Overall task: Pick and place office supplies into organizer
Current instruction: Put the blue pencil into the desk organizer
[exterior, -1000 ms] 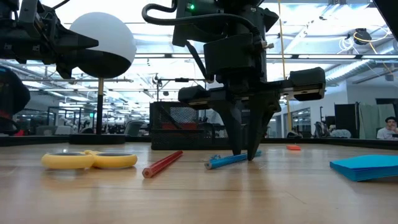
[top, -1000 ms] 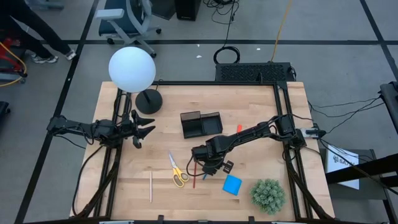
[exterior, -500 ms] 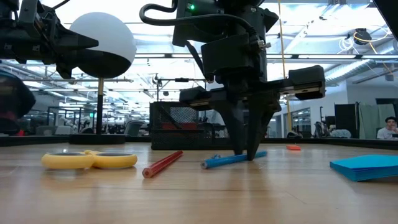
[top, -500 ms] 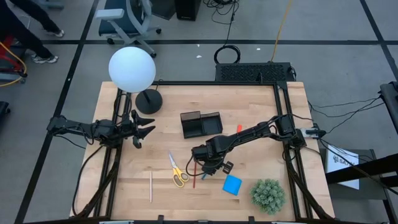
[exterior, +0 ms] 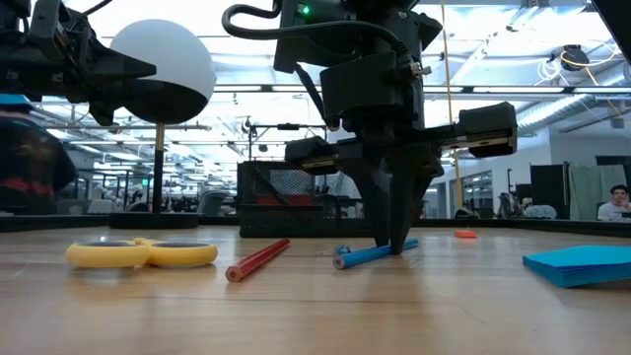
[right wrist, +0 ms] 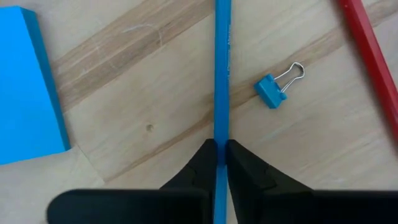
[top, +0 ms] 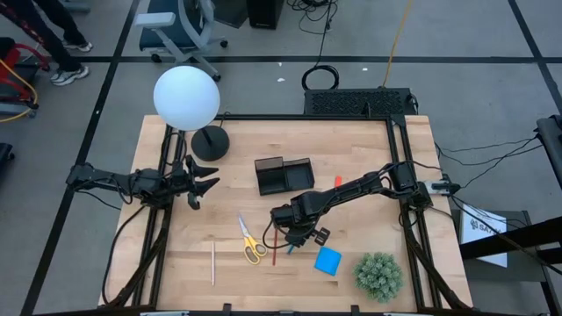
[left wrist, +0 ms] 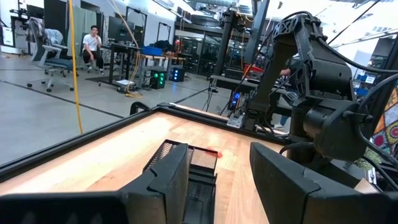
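Note:
A blue pencil lies on the table with my right gripper shut on it, near the table's middle. Beside it are a red pencil, yellow-handled scissors, a small blue binder clip and a blue notepad. A pale wooden pencil lies near the front edge. The black organizer stands farther back, with a tiny red eraser to its right. My left gripper waits open at the table's left, pointing level toward the organizer. My right gripper pinches the blue pencil's shaft between its two fingertips. The fingers come from above, pointing steeply down, one on each side of the shaft. The pencil lies on the table.
A lamp with a white globe and a round black base stands at the back left. A green spiky plant ball sits at the front right corner. Bare wood lies between the scissors and the organizer.
My right gripper has shut its fingers on the blue pencil without shifting over the table. The pencil has slid and turned a little on the tabletop as the fingers closed.

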